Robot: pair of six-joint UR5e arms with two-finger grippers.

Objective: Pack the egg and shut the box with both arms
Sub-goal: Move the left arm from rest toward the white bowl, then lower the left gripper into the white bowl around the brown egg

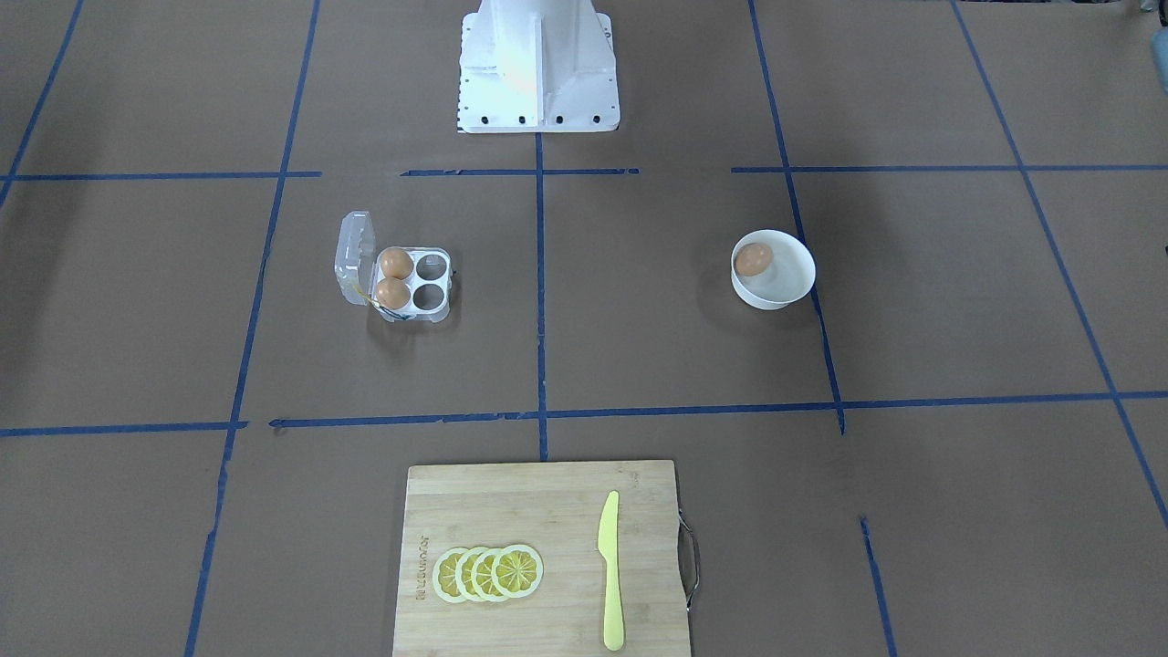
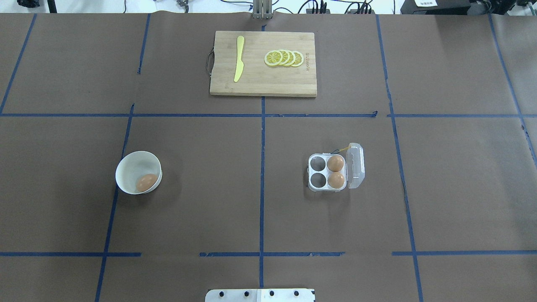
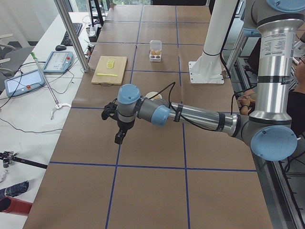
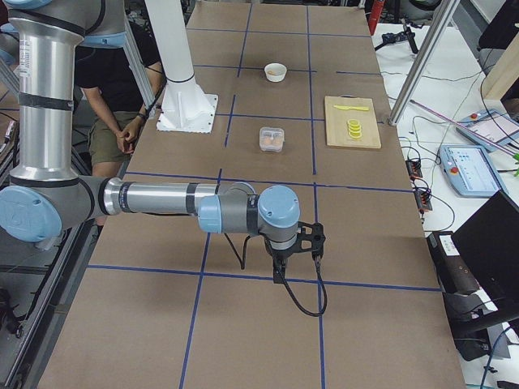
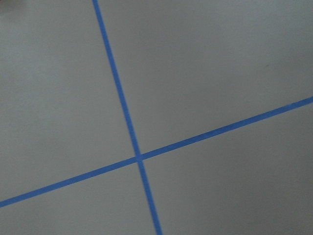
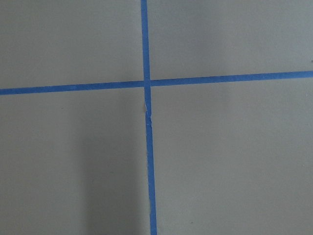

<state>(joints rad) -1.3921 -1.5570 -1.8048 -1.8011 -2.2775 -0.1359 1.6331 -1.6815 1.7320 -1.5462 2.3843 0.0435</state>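
Note:
An orange-brown egg (image 1: 752,259) lies in a round white bowl (image 1: 792,285); it also shows in the overhead view (image 2: 146,182). The clear four-cup box (image 2: 317,188) stands with its lid (image 2: 356,165) open and upright. It holds two brown eggs (image 2: 335,163) in the cups by the hinge, and the other two cups are empty. A yellow string hangs at its edge. My left gripper (image 3: 117,139) shows only in the exterior left view, high over bare table near the bowl. My right gripper (image 4: 279,277) shows only in the exterior right view, far from the box (image 4: 272,138). I cannot tell whether either is open.
A wooden cutting board (image 2: 260,86) with a yellow knife (image 2: 239,58) and lemon slices (image 2: 284,58) lies at the far side. The white robot base (image 1: 537,73) stands at the near side. Blue tape lines cross the brown table. A person sits by the base (image 4: 122,89).

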